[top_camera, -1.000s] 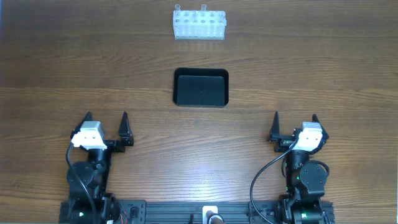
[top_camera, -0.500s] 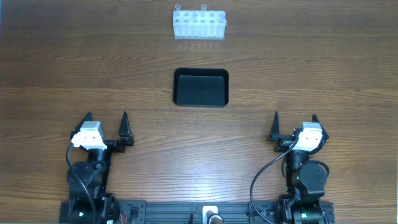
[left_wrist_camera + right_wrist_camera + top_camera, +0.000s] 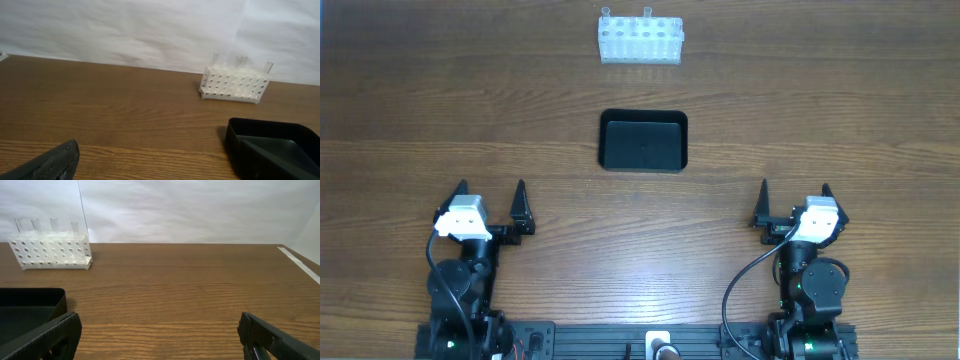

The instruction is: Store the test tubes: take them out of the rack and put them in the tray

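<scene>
A white perforated rack (image 3: 640,41) stands at the far middle of the table with clear test tubes (image 3: 606,16) upright in it; the rack (image 3: 234,86) and the rack (image 3: 50,253) show in both wrist views too. In front of it lies an empty black tray (image 3: 643,141), also seen as the tray (image 3: 272,149) and the tray (image 3: 27,310). My left gripper (image 3: 490,192) is open near the front left, far from both. My right gripper (image 3: 793,196) is open at the front right, with nothing between its fingers.
The wooden table (image 3: 820,100) stretches wide around the rack and tray. A white wall or sheet (image 3: 200,210) backs the far edge. The table's right edge (image 3: 300,262) shows in the right wrist view. Arm bases and cables sit along the front edge.
</scene>
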Controlling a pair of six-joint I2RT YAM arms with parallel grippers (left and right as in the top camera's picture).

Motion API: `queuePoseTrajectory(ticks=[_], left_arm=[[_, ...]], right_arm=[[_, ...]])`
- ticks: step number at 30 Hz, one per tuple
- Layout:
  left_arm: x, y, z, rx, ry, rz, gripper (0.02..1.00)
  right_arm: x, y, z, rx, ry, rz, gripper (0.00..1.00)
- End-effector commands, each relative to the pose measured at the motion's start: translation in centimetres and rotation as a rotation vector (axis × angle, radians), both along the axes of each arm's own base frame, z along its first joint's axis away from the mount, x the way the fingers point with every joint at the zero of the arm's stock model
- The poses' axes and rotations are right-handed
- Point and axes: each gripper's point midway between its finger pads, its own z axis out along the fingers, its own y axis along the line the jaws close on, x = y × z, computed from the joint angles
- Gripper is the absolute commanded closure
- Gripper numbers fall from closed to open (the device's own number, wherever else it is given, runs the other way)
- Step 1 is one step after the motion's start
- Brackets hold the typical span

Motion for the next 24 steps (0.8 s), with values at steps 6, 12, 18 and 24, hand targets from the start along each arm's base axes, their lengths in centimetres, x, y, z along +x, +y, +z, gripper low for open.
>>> queuePoseTrajectory(ticks=[6,12,18,24], left_arm=[[0.0,-0.3,-0.2,0.013,0.001,-0.015,0.018],[0.4,-0.3,2.4,0.005,-0.101,-0.014,0.02],[1.9,-0.3,6.8,0.008,-0.233,-0.013,0.02],[5.6,-0.9,8.6,0.008,-0.195,-0.041,0.02]], right_arm=[[0.0,0.0,-0.2,0.004,0.0,0.001,0.009],[0.0,0.0,-0.2,0.004,0.0,0.001,0.007],[0.0,0.0,-0.2,0.003,0.0,0.001,0.007],[0.0,0.0,-0.2,0.004,0.0,0.001,0.007]])
